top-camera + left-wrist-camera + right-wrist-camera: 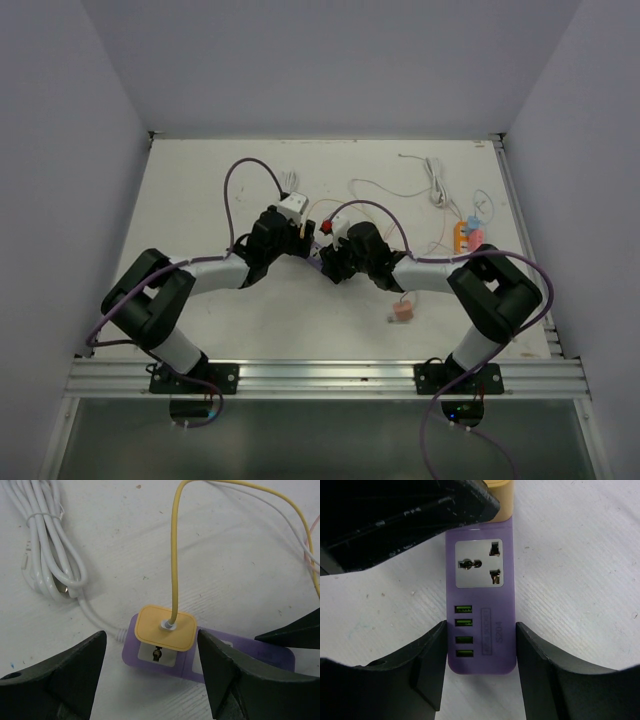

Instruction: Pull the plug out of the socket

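Observation:
A yellow plug (166,628) with a yellow cable (174,555) sits in the end outlet of a purple socket strip (131,652) lying flat on the white table. My left gripper (151,645) is open, its fingers standing apart on either side of the plug without touching it. My right gripper (480,645) is shut on the other end of the socket strip (480,605), a finger against each long side by the USB ports. The plug (502,500) shows at the top of the right wrist view. In the top view both grippers (300,250) (335,262) meet mid-table and hide the strip.
A coiled white cable (47,555) lies behind the strip and joins it. Another white cable bundle (435,180), small orange and pink pieces (467,237) and a small pinkish block (402,312) lie on the right. Thin wires trail across the back of the table.

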Motion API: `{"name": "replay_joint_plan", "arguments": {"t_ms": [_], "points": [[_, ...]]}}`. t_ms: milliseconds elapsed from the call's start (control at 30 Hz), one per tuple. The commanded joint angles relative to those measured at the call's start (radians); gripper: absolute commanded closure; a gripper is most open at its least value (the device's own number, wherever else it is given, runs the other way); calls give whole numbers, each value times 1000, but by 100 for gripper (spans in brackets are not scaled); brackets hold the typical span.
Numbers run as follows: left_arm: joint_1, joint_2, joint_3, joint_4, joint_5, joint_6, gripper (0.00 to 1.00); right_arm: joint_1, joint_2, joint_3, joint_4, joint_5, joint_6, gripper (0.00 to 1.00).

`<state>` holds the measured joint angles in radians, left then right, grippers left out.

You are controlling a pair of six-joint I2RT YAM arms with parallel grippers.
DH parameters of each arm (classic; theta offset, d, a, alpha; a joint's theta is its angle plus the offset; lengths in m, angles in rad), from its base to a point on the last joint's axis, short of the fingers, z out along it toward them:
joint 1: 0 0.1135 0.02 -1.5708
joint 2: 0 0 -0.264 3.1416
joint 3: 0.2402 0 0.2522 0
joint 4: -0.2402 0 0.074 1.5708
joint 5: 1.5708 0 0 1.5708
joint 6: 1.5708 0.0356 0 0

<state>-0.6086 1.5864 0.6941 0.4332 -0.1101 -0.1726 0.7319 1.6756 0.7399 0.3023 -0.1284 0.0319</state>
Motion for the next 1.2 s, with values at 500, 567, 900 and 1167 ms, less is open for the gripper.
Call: {"name": "replay_joint_plan", "arguments": {"t_ms": [500,567,900,1167], "points": [[-8,73,28,90,26,15,42,-11,59,15,-72,-23,-15,100],[-13,70,30,93,10,13,44,-9,62,22,-81,-25,-17,100],[-39,43,31,125,-8,1,85,-9,133,104,-176,-43,-23,100],[-45,6,7,171,-28,-18,100,-8,153,131,-216,-59,-24,100]]}}
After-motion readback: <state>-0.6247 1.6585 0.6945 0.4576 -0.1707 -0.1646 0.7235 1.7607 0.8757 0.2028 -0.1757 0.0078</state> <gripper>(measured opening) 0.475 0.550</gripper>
